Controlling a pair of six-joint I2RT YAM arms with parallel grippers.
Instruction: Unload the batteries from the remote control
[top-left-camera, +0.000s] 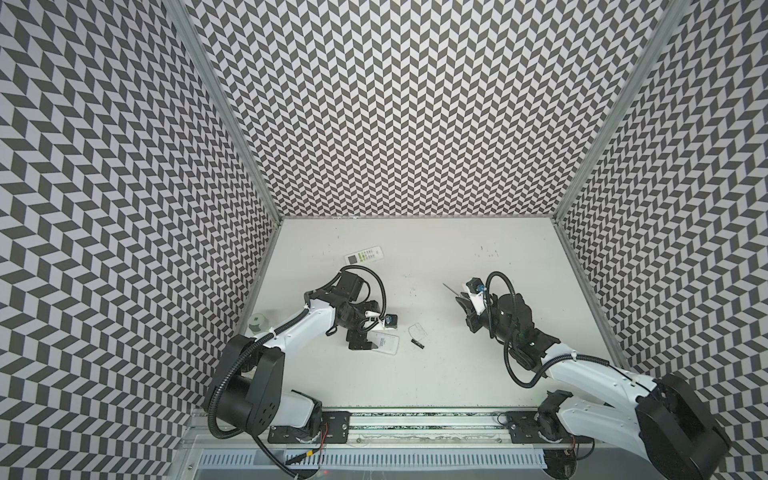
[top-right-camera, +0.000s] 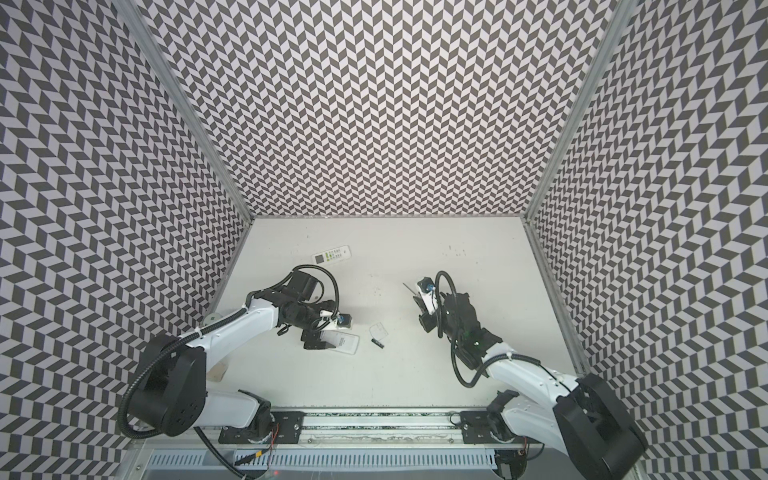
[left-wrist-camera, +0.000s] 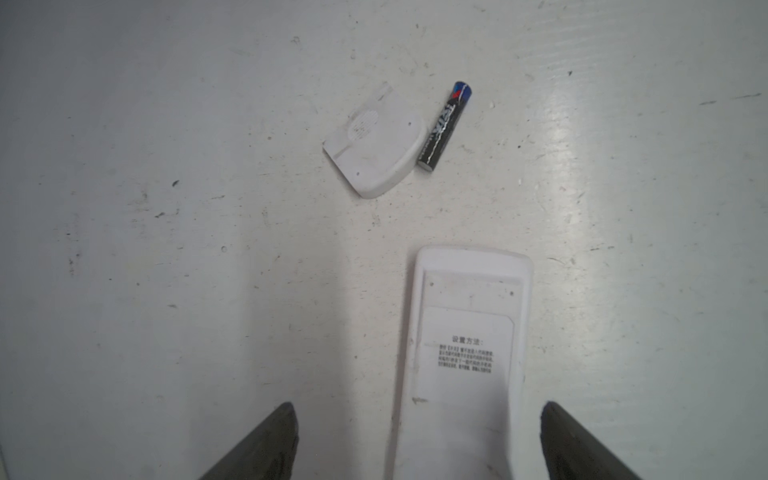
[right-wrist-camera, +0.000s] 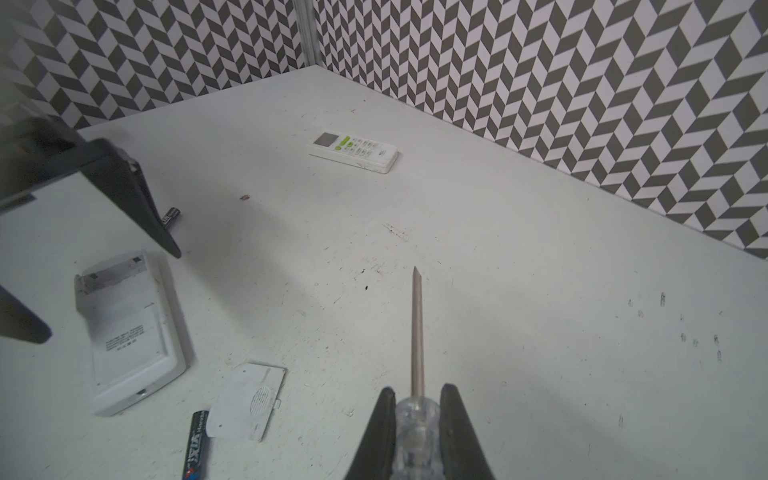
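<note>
In both top views, the left hand (top-left-camera: 360, 340) is hovering released over a white slab-shaped plastic remote control (top-left-camera: 386, 343) lying face down left of centre on the white counter (top-left-camera: 457, 374). A white plastic battery cover (top-left-camera: 417, 331) and a black cylindrical battery (top-left-camera: 418, 343) are lying just to its right.

In the left wrist view, spread fingers (left-wrist-camera: 266, 444) are flanking the remote, whose label (left-wrist-camera: 465, 353) is reading "设置方法:"; the finer print is proving illegible.

In the right wrist view, the right hand (right-wrist-camera: 415, 399) is clenching a clear-handled steel screwdriver (right-wrist-camera: 417, 332). A second black battery (right-wrist-camera: 171, 216) is lying beside a left finger; either loose cell is liable to roll if nudged. A far green-buttoned white remote (right-wrist-camera: 353, 151) is lying face up, probably unopened.
</note>
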